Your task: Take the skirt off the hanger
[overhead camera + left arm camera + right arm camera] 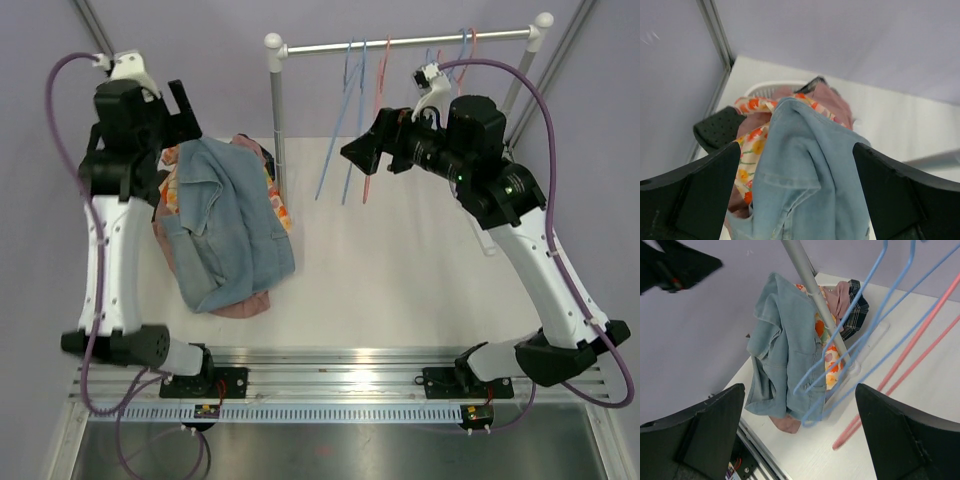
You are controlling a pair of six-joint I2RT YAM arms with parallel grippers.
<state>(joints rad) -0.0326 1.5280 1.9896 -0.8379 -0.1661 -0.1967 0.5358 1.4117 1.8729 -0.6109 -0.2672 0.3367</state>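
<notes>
The light-blue denim skirt [225,225] lies draped over a pile of clothes at the left of the table, off any hanger. Bare blue hangers [347,120] and a red hanger [377,120] hang from the rail [410,42]. My left gripper [182,108] hovers open above the far end of the pile; in its wrist view the skirt [805,170] lies below the left gripper [796,150]. The right gripper [360,150] is open beside the hangers. In its own view the right gripper [800,387] holds nothing; the blue hangers [865,335] and skirt [780,355] lie beyond.
Under the skirt are a floral garment [752,140], a pink one [830,100] and a plaid one [857,310], over a white basket [765,89]. The rack's left pole [277,130] stands right beside the pile. A metal rail [350,365] runs along the near edge.
</notes>
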